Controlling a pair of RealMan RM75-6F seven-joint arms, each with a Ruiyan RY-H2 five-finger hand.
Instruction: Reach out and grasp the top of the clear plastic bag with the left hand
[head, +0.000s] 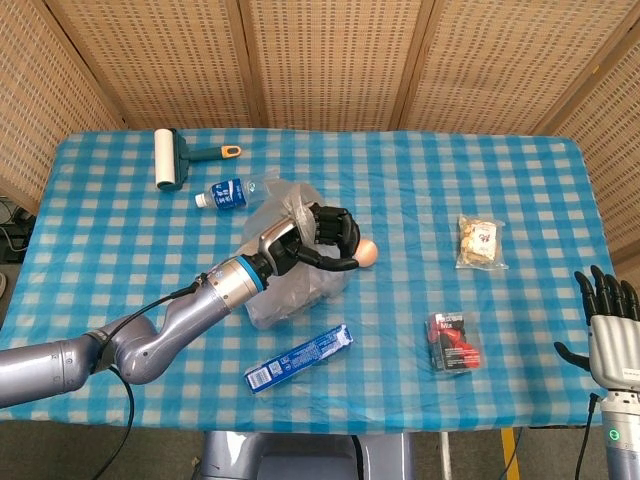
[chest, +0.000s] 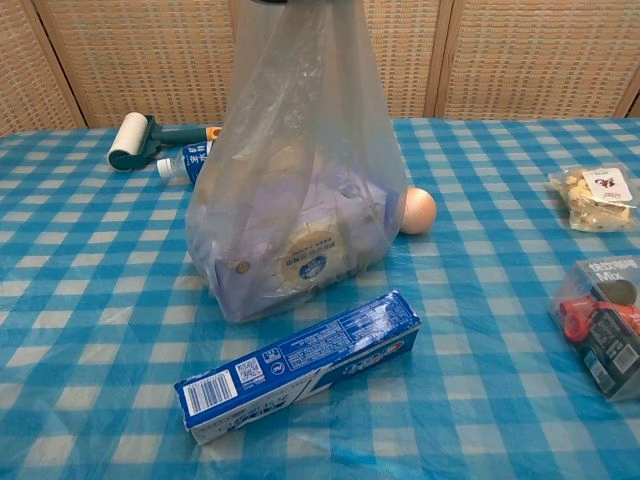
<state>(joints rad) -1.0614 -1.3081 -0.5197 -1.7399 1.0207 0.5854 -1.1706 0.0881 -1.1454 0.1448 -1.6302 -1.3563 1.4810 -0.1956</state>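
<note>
The clear plastic bag (head: 290, 285) stands upright at the middle of the checked table, with a purple-white box inside it (chest: 300, 255). My left hand (head: 322, 238) is over the bag's top, its fingers curled around the gathered plastic. In the chest view the bag (chest: 295, 130) narrows to a bunched neck at the frame's top edge, where only a dark sliver of the hand shows. My right hand (head: 612, 322) hangs off the table's near right corner, fingers apart and holding nothing.
A blue toothpaste box (head: 298, 358) lies in front of the bag, and a peach ball (head: 367, 252) to its right. A lint roller (head: 170, 160) and small bottle (head: 226, 193) lie far left. A snack packet (head: 478, 241) and red-black pack (head: 452, 342) lie right.
</note>
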